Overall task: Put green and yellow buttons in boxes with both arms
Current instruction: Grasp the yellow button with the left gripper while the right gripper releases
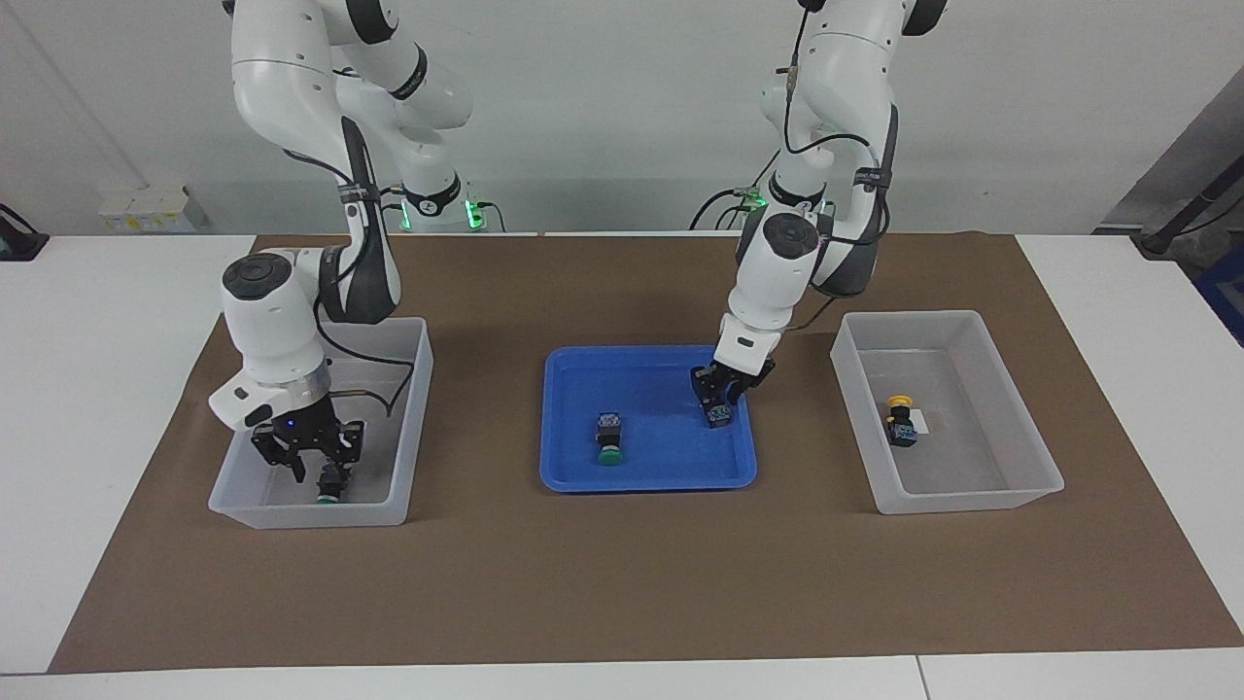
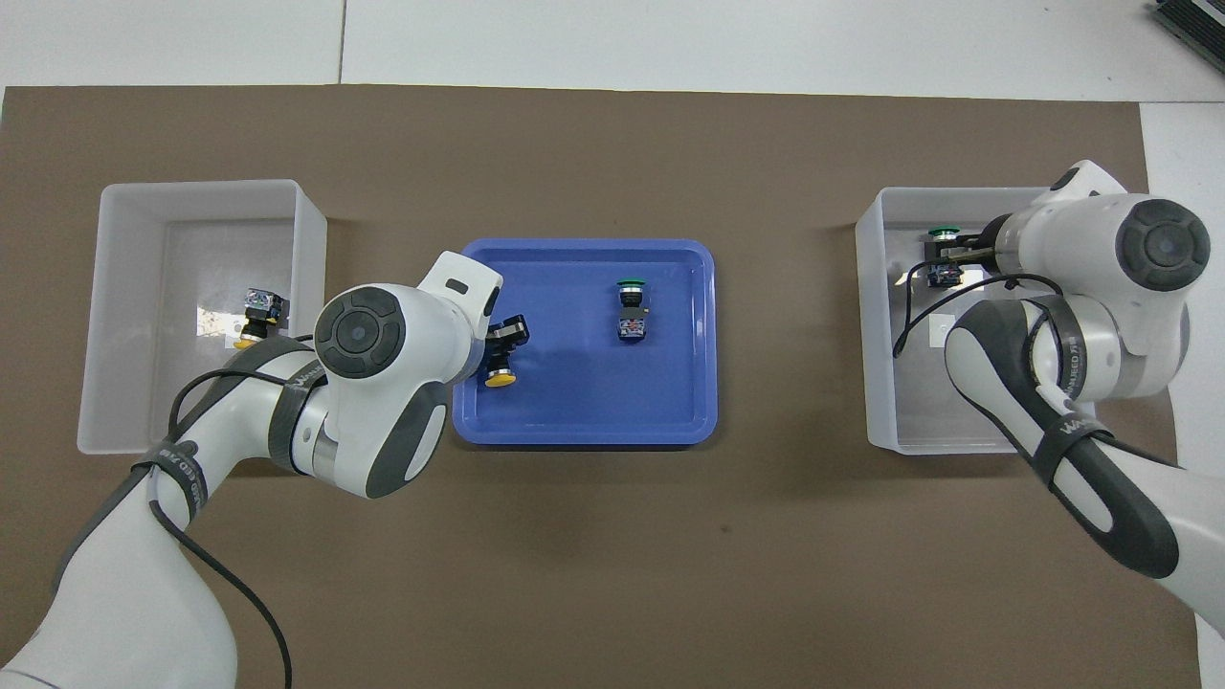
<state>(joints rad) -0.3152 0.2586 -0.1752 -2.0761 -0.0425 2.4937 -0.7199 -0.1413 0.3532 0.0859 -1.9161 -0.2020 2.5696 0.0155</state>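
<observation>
Brown mat (image 1: 622,583) covered most of the white table (image 1: 97,389). Two white arms with black joint patches reached down from the robots' end.

Left arm (image 1: 792,262) bent down into the blue tray (image 1: 651,476) at mat centre. Right arm (image 1: 277,311) bent down into the translucent whitish box (image 1: 413,428) at its own end of the table. Second identical box (image 1: 972,496), with sloped walls and a small white label inside, sat at the left arm's end.

Left gripper (image 1: 719,397) was low in the tray, at the black body of a yellow-capped button (image 2: 497,368) lying on its side near the tray edge toward the left arm's end. Could not tell whether its jaws were clamped on it or open.

Right gripper (image 1: 309,465) was low inside its box, right at a green-capped button (image 1: 330,483) in the part of the box farthest from the robots. Its jaws were opening, letting go of that button.

Another green-capped button (image 1: 609,437) lay in the tray with a black body and bluish terminal end, cap pointing away from the robots, slightly farther from the robots than the yellow one.

Second yellow-capped button (image 1: 900,420) lay in the box at the left arm's end, beside the label, cap toward the robots.
</observation>
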